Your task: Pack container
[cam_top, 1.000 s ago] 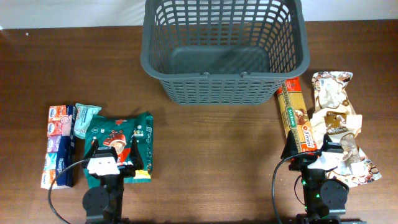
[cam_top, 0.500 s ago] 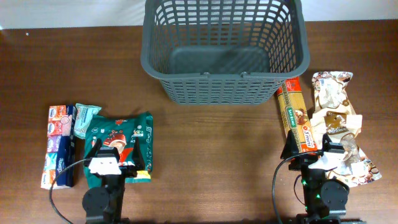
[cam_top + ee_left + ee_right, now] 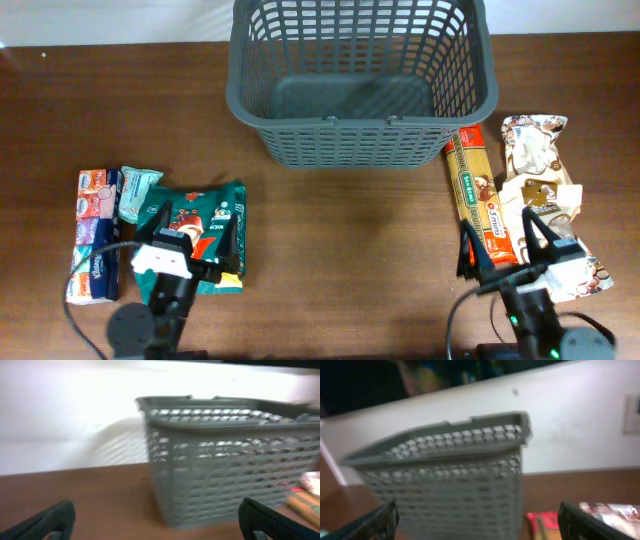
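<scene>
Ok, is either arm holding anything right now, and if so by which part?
Nothing is held. The left tool and the right tool are both open and empty, and the container stands apart, ahead of them.

One basket [image 3: 350, 140] — two grippers [image 3: 187, 245] [image 3: 500, 240] — five packets [image 3: 205, 215], perhaps six.

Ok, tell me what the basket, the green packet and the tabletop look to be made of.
Basket: moulded plastic, matte dark grey; uniform lattice slots, thick rim.
Green packet: probably plastic film, glossy; it crinkles and catches light.
Tabletop: wood or wood-look laminate, brown with grain streaks; cannot tell which.
</scene>
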Tool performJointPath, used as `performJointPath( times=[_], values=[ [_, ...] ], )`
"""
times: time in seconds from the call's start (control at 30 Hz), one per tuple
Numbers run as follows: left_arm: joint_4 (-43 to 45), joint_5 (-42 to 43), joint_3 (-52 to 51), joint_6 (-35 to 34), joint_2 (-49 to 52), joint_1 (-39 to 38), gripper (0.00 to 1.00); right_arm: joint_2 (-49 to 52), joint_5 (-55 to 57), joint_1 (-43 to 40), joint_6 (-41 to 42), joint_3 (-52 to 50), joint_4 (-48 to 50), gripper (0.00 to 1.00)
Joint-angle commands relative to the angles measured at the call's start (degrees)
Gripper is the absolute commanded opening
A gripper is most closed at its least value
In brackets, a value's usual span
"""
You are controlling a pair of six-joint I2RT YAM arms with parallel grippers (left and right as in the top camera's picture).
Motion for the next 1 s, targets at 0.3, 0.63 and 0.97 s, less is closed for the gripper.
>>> performJointPath(
  times=[0.3, 0.63, 0.97],
  values=[
    [-29.81, 11.56, 39.54, 0.57, 19.67, -0.28, 0.99, 11.93, -11.37, 0.46, 0.63, 38.45, -36.48, 0.99],
    [-40.61, 12.48, 50.64, 3.5, 20.35, -0.28, 0.99, 22.18, -11.93, 0.5, -6.23, 59.56, -53.35, 0.99],
    [-54.16, 5.86, 69.66, 9.4, 35.58, -0.28, 0.99, 49.99, 5.84, 0.5, -10.62, 91.17, -75.63, 0.99]
  ],
)
